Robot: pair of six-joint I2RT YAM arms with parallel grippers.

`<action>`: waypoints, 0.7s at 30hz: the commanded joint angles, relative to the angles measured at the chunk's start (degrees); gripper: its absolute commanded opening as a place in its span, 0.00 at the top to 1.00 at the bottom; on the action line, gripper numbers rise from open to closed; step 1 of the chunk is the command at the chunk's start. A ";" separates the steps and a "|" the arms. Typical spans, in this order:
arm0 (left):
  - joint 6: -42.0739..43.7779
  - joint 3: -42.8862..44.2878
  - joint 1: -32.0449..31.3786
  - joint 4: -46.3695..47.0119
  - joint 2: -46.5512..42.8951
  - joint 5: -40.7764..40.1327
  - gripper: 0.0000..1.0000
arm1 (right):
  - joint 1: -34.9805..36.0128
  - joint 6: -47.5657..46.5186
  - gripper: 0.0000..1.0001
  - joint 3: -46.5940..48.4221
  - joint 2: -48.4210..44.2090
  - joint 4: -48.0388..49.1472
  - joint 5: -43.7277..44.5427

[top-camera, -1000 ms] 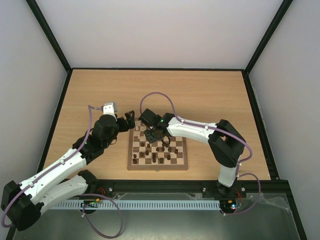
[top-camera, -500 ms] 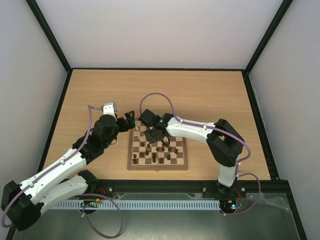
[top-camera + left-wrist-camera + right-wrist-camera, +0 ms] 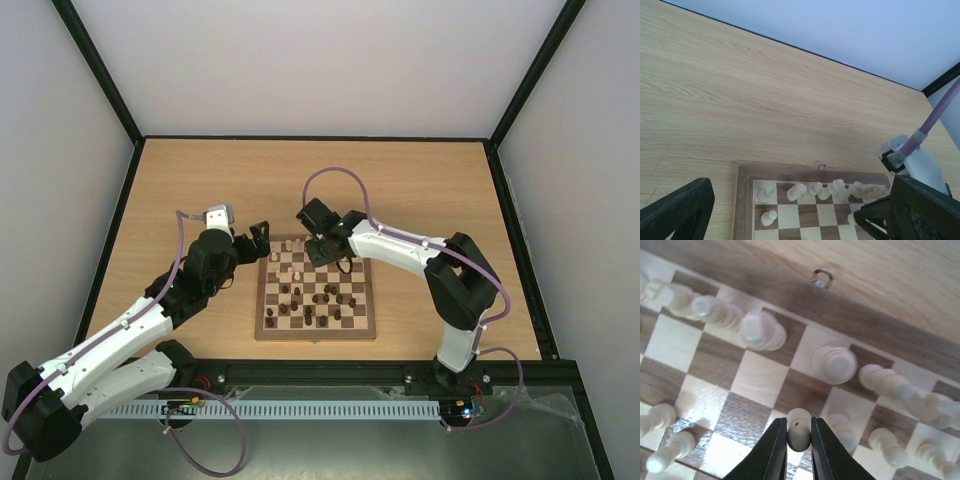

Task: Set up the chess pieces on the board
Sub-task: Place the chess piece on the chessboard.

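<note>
The board [image 3: 315,334] lies in the middle of the table. Cream chess pieces [image 3: 298,244] stand along its far rows, dark ones [image 3: 322,299] are scattered over its near half. My right gripper [image 3: 323,250] hangs over the far part of the board. In the right wrist view this gripper [image 3: 799,424] is shut on a cream pawn [image 3: 799,436], above the squares just before the cream back row [image 3: 835,364]. My left gripper [image 3: 262,240] stays open beside the board's far left corner, its fingers [image 3: 680,210] wide apart and holding nothing.
A small metal clasp [image 3: 821,279] sits on the board's far border [image 3: 744,200]. Bare wooden table [image 3: 400,185] stretches beyond the board, ringed by a black frame and white walls. The right arm's purple cable [image 3: 335,175] arches over the far side.
My right gripper has closed on a cream pawn and moved from the board's middle toward the far rows. The left arm has not moved.
</note>
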 commanded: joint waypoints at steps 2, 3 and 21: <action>0.41 -0.33 0.25 1.18 -0.41 -0.91 0.01 | -1.32 0.34 0.85 -1.33 -1.11 -0.82 0.36; 0.36 -0.33 0.25 1.22 -0.43 -0.96 0.01 | -1.39 0.27 0.85 -1.34 -0.92 -0.73 0.15; 0.41 -0.33 0.25 1.10 -0.48 -1.08 0.00 | -1.81 -0.14 0.85 -0.93 1.64 1.01 -0.98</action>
